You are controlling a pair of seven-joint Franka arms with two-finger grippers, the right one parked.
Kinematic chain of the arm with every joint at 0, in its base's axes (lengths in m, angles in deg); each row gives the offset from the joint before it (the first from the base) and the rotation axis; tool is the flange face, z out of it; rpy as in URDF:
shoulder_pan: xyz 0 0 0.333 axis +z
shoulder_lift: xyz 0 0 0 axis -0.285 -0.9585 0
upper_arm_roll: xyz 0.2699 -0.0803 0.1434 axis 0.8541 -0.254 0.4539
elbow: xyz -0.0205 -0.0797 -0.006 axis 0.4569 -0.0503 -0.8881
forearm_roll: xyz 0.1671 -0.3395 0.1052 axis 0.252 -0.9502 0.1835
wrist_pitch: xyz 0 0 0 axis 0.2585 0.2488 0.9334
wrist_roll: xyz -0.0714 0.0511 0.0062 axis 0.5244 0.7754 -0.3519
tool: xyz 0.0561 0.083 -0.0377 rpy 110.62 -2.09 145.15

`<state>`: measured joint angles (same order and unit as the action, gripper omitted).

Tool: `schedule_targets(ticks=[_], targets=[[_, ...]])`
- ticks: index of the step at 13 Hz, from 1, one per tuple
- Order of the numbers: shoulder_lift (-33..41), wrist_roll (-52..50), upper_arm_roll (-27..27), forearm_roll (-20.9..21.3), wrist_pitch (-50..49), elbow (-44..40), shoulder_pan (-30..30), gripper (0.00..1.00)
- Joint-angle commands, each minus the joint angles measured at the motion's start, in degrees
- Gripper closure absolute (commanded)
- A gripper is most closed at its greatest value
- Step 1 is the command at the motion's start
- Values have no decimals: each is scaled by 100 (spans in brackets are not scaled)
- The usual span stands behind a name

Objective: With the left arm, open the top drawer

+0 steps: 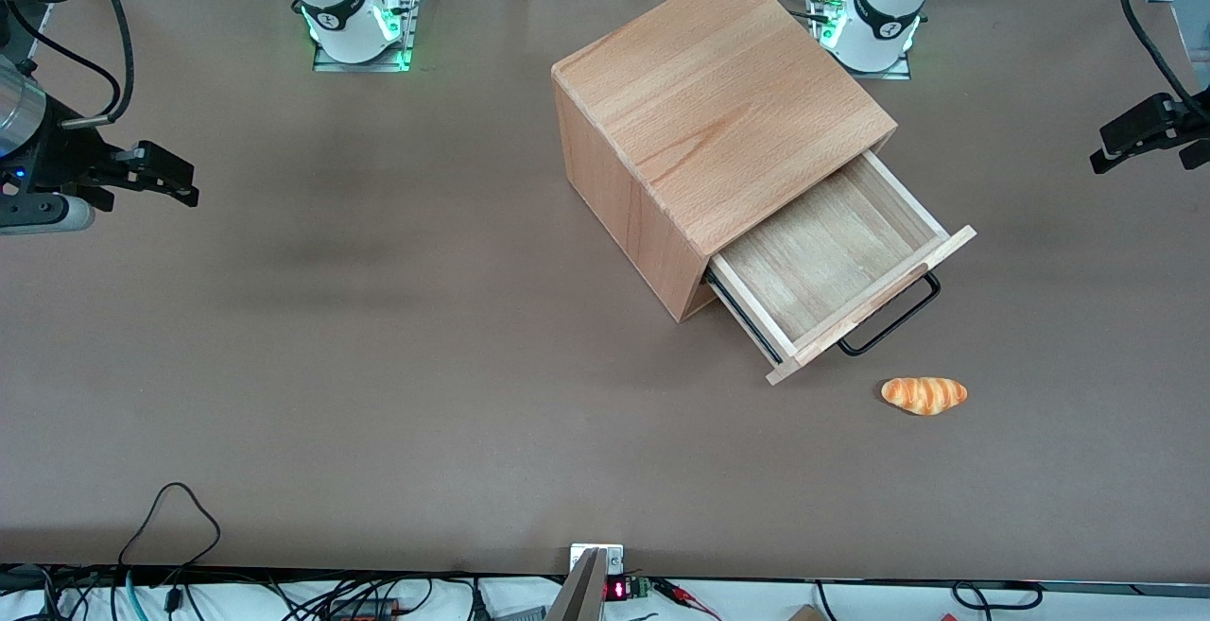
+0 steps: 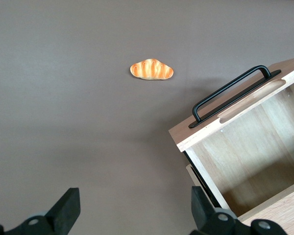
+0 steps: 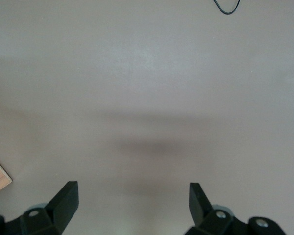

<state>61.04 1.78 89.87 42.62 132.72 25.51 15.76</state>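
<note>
Nearest the front camera, a small toy croissant (image 1: 924, 395) lies on the brown desk (image 1: 378, 366), low in the frame, just in front of the top drawer (image 1: 832, 267). That drawer stands pulled well out of the beech cabinet (image 1: 718, 101) at centre frame; it looks light, rigid and free-sliding. Its thin black bar handle (image 1: 893, 319) is the natural hold. At the frame's right edge, the left arm's end effector (image 1: 1120, 150) hangs released, holding nothing.

left arm's hand (image 2: 132, 213) aloft, fingers spread
</note>
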Motion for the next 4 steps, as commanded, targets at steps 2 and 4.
schedule_targets(ticks=[2, 4], targets=[[92, 177, 17, 122, 0, 101, -7, 0], [92, 212, 8, 122, -18, 92, -7, 0]])
